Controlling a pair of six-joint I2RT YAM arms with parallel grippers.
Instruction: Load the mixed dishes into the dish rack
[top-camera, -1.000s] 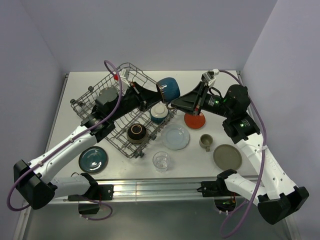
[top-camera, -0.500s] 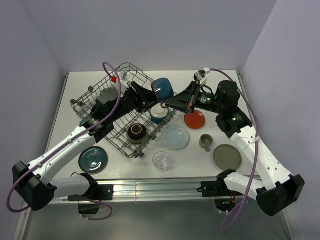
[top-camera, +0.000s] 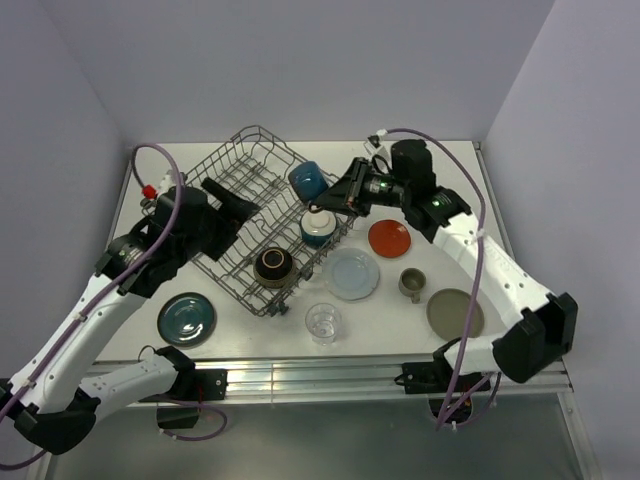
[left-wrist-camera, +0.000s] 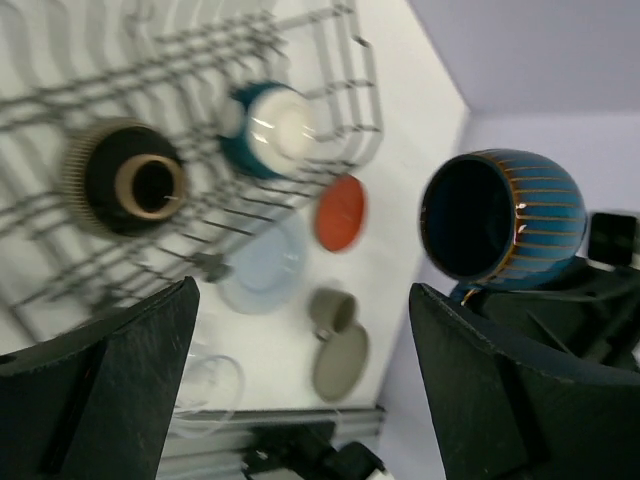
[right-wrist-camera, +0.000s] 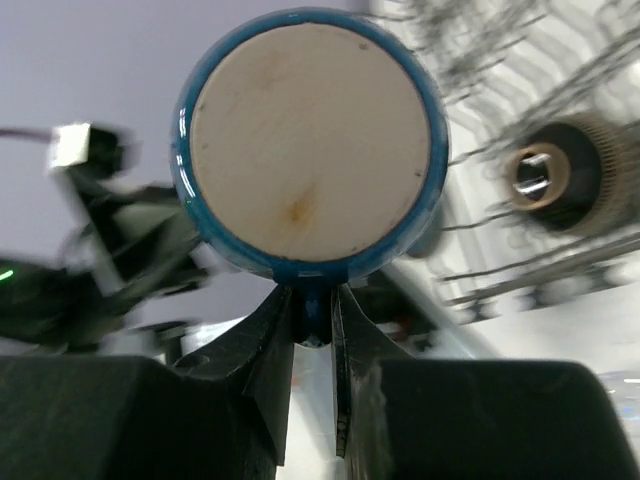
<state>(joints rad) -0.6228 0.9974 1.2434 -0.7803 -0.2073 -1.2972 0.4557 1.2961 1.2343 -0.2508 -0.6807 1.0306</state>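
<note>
– Right gripper (right-wrist-camera: 311, 305), entry one: state?
– Jaws nearly closed, pinching the handle of the blue mug (top-camera: 307, 180). The mug is on its side, in the air over the far right edge of the dish rack (top-camera: 230, 283), with its mouth towards the left arm.
– Left gripper (top-camera: 228, 197)?
– Fingers spread wide, nothing between them. It hovers over the left part of the rack, apart from the mug.
– Already racked?
– Two entries. Dark bowl with a gold-brown ring (top-camera: 273, 265), near corner. Teal cup (top-camera: 318, 227), white end up, seemingly inverted, at the right edge just below the held mug.
– On the table, not yet loaded?
– Six entries. Pale blue plate (top-camera: 351, 273), red-orange plate (top-camera: 389, 238), small beige cup (top-camera: 411, 284), beige plate (top-camera: 455, 312) and clear glass (top-camera: 322, 322), all right of or in front of the rack. Teal plate (top-camera: 186, 318), near left.
– Step in hand?
– By judgement, placing the blue mug in the rack, the right arm alone carrying it.
– Next move calls for?
– Likely turning the mouth down and lowering the mug into a free gap between tines beside the teal cup without knocking it. Release should come only once the mug rests on the wire. A pinch on the handle alone may let it swing, so a slow descent suits.
</note>
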